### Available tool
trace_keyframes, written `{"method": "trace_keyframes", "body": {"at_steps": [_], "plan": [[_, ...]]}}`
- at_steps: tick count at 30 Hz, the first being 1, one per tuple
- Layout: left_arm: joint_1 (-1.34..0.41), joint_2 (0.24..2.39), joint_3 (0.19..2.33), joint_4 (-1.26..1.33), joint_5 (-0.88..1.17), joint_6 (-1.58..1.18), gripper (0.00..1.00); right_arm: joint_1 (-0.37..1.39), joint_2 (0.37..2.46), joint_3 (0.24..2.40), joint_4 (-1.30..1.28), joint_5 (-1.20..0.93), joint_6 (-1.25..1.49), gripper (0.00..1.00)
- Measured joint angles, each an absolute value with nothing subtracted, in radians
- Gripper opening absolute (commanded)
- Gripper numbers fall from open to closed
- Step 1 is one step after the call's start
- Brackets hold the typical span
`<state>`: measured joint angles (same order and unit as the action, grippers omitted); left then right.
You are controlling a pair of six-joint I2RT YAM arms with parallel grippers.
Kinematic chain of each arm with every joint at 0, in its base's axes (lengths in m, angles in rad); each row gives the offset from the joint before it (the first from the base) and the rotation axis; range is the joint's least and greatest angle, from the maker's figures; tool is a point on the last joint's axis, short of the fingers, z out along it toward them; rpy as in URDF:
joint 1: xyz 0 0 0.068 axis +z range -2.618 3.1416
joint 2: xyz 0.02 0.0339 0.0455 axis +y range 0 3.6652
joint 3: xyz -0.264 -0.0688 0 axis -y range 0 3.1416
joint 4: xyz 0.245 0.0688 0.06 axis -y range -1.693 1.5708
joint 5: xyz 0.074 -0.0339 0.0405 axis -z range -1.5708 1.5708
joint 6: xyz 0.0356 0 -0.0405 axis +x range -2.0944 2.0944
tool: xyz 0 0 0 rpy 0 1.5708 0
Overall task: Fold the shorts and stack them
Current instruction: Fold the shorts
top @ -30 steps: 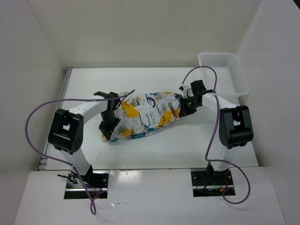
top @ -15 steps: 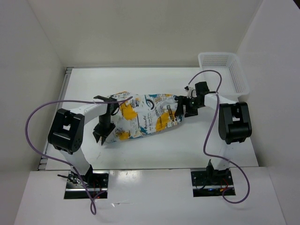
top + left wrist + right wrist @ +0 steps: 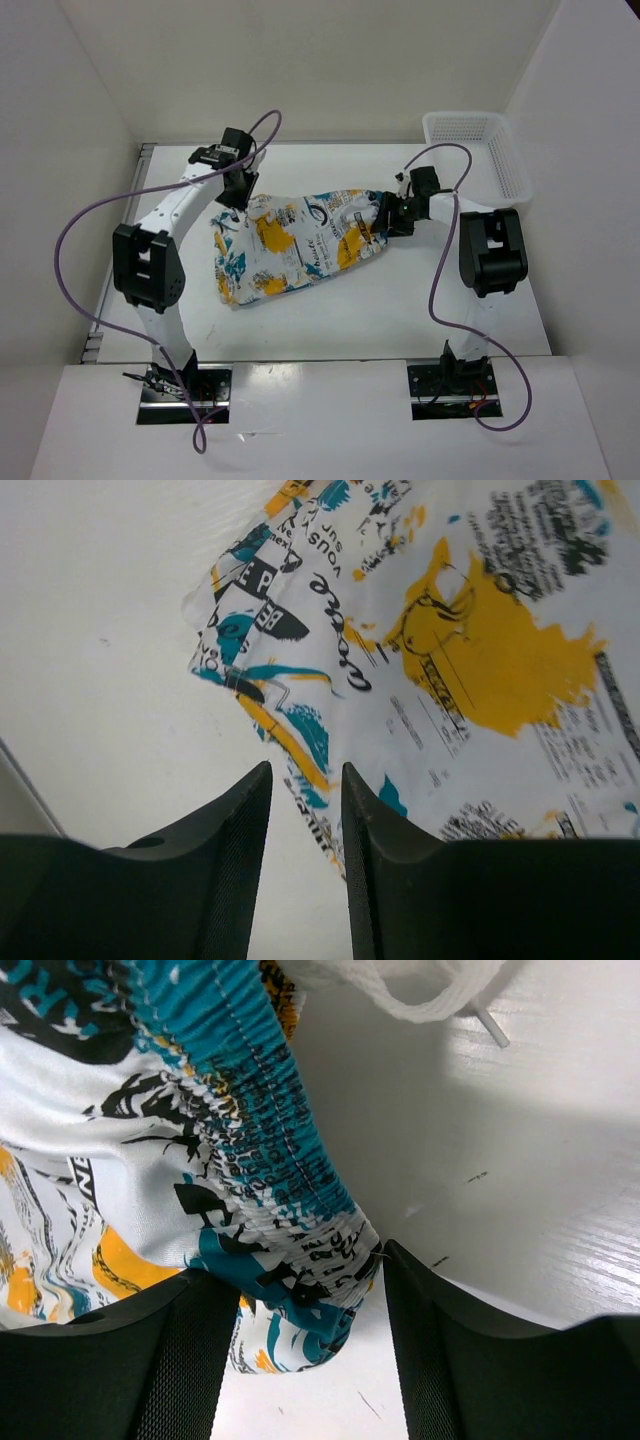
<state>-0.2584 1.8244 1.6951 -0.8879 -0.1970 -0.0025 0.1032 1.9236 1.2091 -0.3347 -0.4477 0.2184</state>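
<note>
Our left fingers [image 3: 250, 810] hover slightly apart, empty, above the shorts [image 3: 300, 245]. The right fingers [image 3: 425, 1330] straddle the waistband [image 3: 270, 1160] for folding; perhaps pinching, we cannot tell.

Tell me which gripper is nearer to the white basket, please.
The right gripper. It straddles the waistband end of the shorts, a short way left of the white basket. The left gripper hovers over the opposite, left edge, with the whole garment between.

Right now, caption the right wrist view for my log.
Teal waistband of the shorts sits between the right tool's spread fingers; white drawstring on the table.
</note>
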Motion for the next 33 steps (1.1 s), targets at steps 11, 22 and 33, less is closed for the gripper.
{"method": "trace_keyframes", "body": {"at_steps": [11,22,33], "plan": [[-0.002,1.985,1.636,-0.837,-0.118,-0.004,0.43,0.115,1.931,1.223,-0.325,-0.403,0.23,0.63],[0.001,2.061,1.648,-0.847,0.152,-0.004,0.45,0.115,1.935,1.228,-0.324,-0.402,0.213,0.63],[0.039,2.095,1.651,-0.849,0.157,-0.004,0.45,0.115,1.935,1.231,-0.324,-0.399,0.204,0.63]]}}
